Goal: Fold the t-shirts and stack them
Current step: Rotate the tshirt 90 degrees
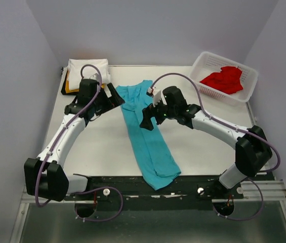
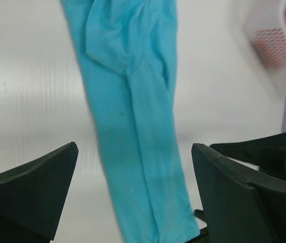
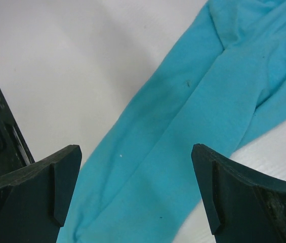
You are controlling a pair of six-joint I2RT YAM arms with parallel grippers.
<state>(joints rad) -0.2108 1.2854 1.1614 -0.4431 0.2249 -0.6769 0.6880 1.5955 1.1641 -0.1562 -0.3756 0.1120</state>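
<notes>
**A:** Where's the teal t-shirt (image 1: pixel 148 136) sitting?

**B:** Mid-table, bunched into a long strip running far to near, with its near end at the edge of the table (image 1: pixel 97 147). The left gripper (image 1: pixel 113 96) hovers by its far end and the right gripper (image 1: pixel 148 120) nearer the middle. Both have their jaws wide apart and are empty.

**A:** Grab tips?

**B:** It looks like light, floppy cloth, so I'd pinch the far corners and spread it flat.

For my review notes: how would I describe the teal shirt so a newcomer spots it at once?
Start at the white table. Down its middle, from far edge to near edge, runs the teal t-shirt, a long narrow strip. Unlike the folded pile in the far-left corner and the red shirt in the basket, it lies alone.
</notes>
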